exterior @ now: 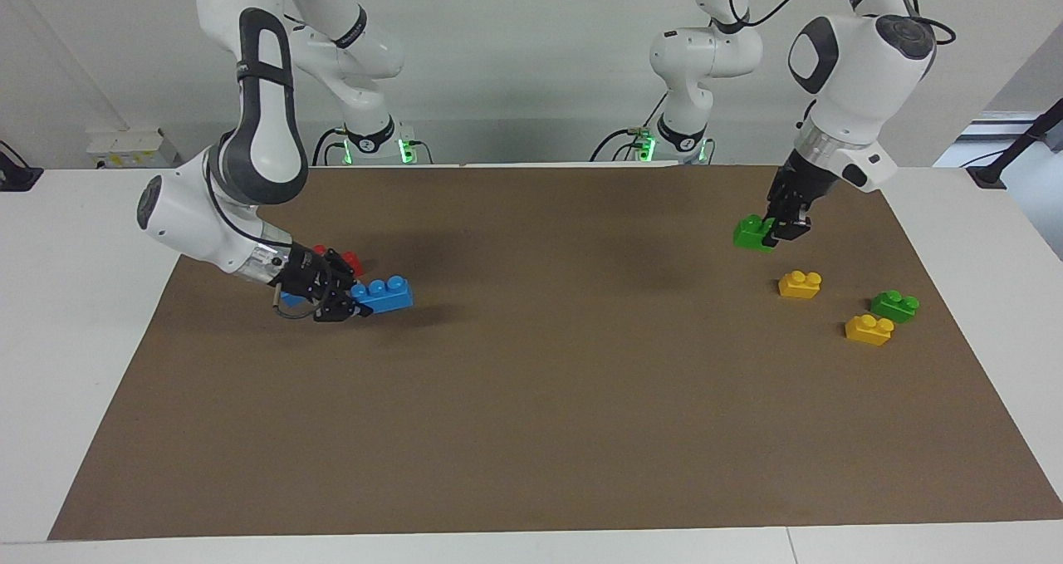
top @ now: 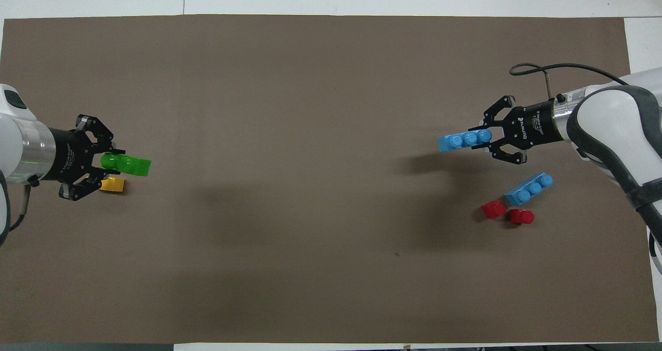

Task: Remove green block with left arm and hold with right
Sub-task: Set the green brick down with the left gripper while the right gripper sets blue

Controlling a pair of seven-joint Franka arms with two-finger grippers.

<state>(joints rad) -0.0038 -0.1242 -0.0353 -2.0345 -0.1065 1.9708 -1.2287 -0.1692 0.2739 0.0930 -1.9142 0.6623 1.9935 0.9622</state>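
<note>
My left gripper [exterior: 785, 230] is shut on a green block [exterior: 751, 232] and holds it over the brown mat at the left arm's end of the table. The block sticks out sideways from the fingers in the overhead view [top: 126, 164], where the left gripper [top: 111, 163] also shows. A second green block [exterior: 894, 305] lies on the mat beside two yellow bricks. My right gripper [exterior: 345, 302] is shut on a blue three-stud brick [exterior: 382, 294] well above the mat at the right arm's end. That gripper [top: 491, 139] and brick [top: 463, 140] also show in the overhead view.
Two yellow bricks [exterior: 800, 284] [exterior: 869, 329] lie near the second green block. A second blue brick [top: 528, 189] and two red bricks [top: 493, 209] [top: 521, 216] lie by the right gripper. The brown mat [exterior: 531, 398] covers most of the white table.
</note>
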